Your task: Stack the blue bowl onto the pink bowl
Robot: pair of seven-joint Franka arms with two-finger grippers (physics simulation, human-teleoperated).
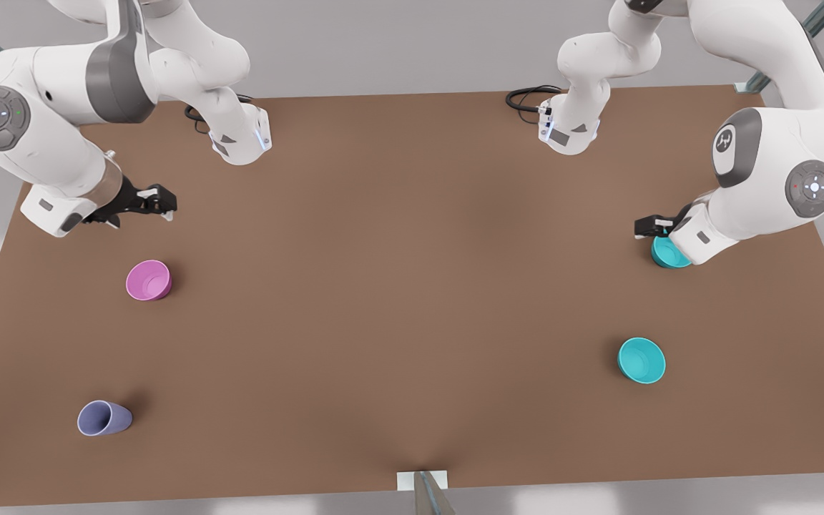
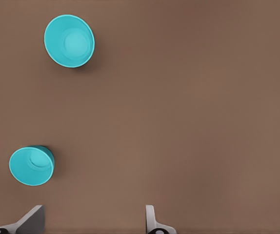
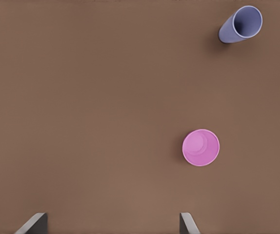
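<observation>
The left arm comes in from the upper right of the front view, folded so that its wrist hangs low over the table [image 1: 398,286] at the right edge, and the left gripper [image 1: 651,227] hangs off to one side of one teal bowl, partly covering it. In the left wrist view its two fingertips [image 2: 30,219] stand far apart with bare tabletop between them, so the pincer is wide and holds nothing; it touches no bowl as far as can be seen. The blue bowl [image 1: 668,253] near that wrist stands upright, mouth up, its axis vertical, at the right middle of the front view; in the left wrist view it lies close to the fingers. A second teal bowl [image 1: 641,360], alike in look, stands upright in the lower right of the front view, well apart from the first. The right arm reaches from the upper left of the front view, forearm slanting down, and the right gripper [image 1: 146,202] hangs above the table, near the pink bowl [image 1: 148,280] but off to one side of it. Its fingers [image 3: 32,223] are spread wide and empty. The pink bowl stands upright at left middle of the front view. A lavender cup [image 1: 103,418] stands at lower left.
</observation>
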